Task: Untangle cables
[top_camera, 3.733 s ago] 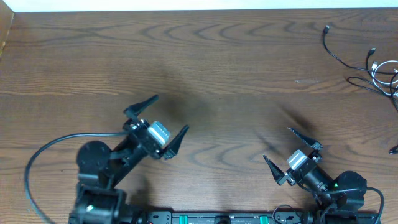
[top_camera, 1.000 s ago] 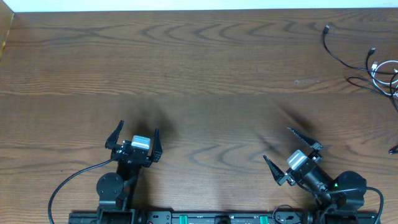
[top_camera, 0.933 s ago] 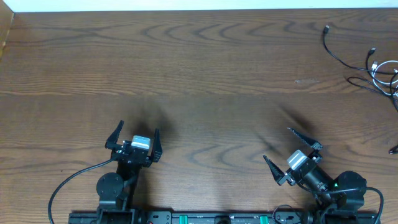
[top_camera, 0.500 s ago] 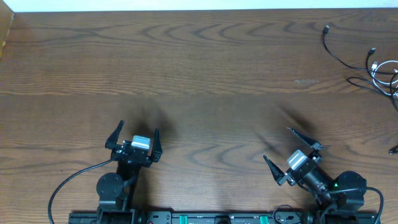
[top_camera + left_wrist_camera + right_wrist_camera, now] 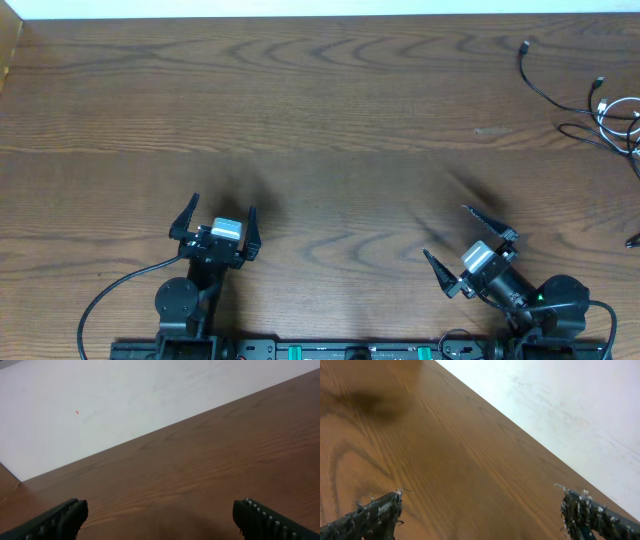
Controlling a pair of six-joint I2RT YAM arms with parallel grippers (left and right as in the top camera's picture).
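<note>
Thin black and white plug-ended cables (image 5: 606, 110) bunched at far right edge of brown wooden table (image 5: 320, 120); black left gripper (image 5: 221, 210) spread wide, holding nothing; black right gripper (image 5: 446, 232) likewise wide, well apart from cables.

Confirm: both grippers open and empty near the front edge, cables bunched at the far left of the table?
Wrong side. The overhead view shows the cables at the far right of the table, not the left. The rest holds: left gripper and right gripper are both open and empty near the front edge.
</note>
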